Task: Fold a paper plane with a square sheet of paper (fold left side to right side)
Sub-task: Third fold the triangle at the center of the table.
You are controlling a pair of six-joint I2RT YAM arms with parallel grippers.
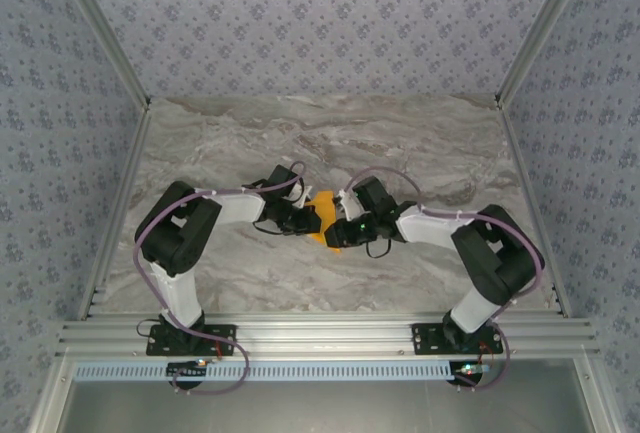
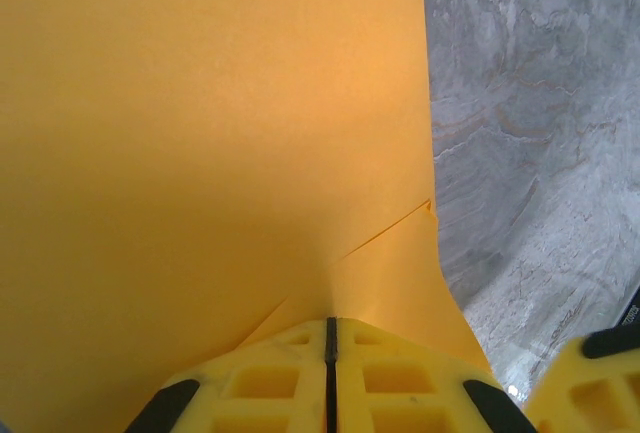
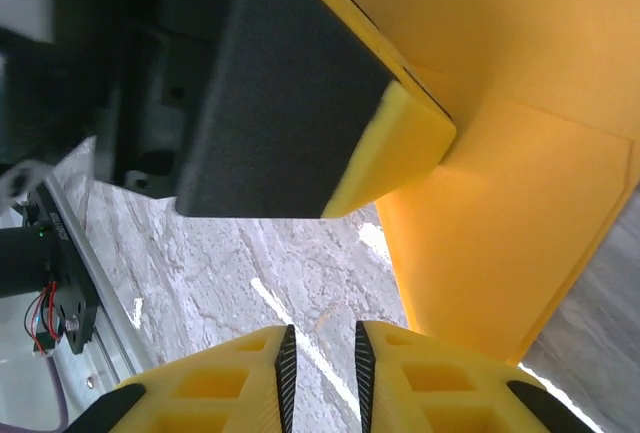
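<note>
- Yellow fingers (image 2: 250, 383) of the left gripper (image 2: 331, 338) sit right under its wrist camera. They are pressed together with just a dark seam between them, clamped on the near edge of the sheet of paper (image 2: 200, 133).
- From there the orange-yellow sheet spreads away from the pinch. The edge of a folded layer slants up to a small corner on the sheet's right border, and the marble table (image 2: 540, 153) lies to the right.
- Seen from the right wrist, the right gripper (image 3: 320, 358) has its jaws a narrow slit apart. Table shows through the gap and nothing is between them.
- That same view gives the left gripper from the side, its yellow pad tip against the sheet where a flap begins.
- From overhead, both grippers meet mid-table with the paper a small orange patch between them.
- The wrists cover most of that patch, so I cannot read its outline.
- Whether the right gripper's fingers touch the sheet's lower tip, I cannot tell.
</note>
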